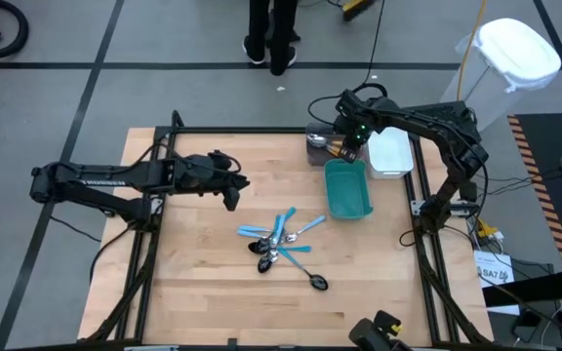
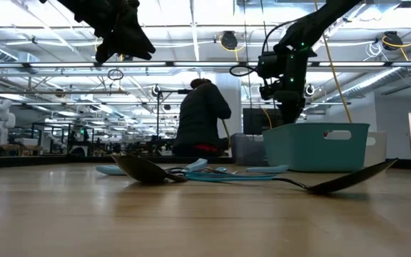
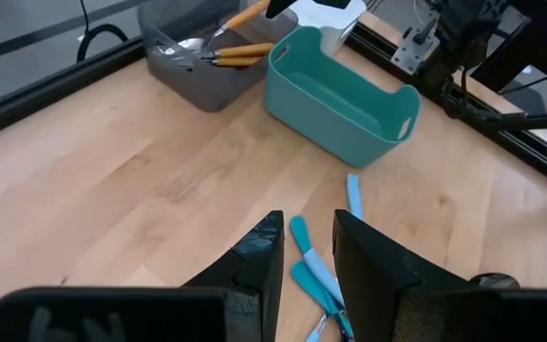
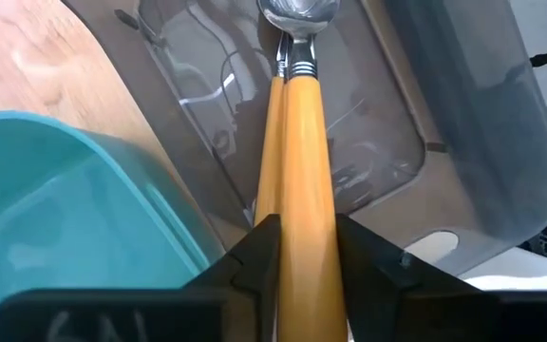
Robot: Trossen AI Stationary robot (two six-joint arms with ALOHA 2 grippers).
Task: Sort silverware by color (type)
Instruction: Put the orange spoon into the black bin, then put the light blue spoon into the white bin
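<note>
— What are the right gripper's (image 4: 304, 249) fingers (image 4: 254, 255) doing?

— They are clamped on an orange-handled utensil (image 4: 302, 161), its silver head pointing down into the gray bin (image 4: 387, 123). More orange handles already lie in that bin (image 3: 240, 52).

— Where is that gripper on the table?

— At the far right corner, over the gray bin (image 1: 318, 144), with the teal bin (image 1: 347, 190) just beside it and the white bin (image 1: 390, 156) next to that.

— And the left gripper (image 3: 307, 252)?

— Its fingers (image 3: 254, 261) stand a little apart and grasp nothing. It hangs above the wood, left of the table's centre (image 1: 230, 185), looking toward the pile.

— Where is the rest of the silverware?

— Near the middle of the table (image 1: 183, 283): several blue-handled utensils (image 1: 286, 229) lie crossed in a loose heap, with black spoons (image 1: 263, 249) among them and one black spoon (image 1: 317, 283) just beside the heap, nearer the front edge.

— Anyone about?

— A person (image 2: 202, 118) stands beyond the table's far side.
</note>
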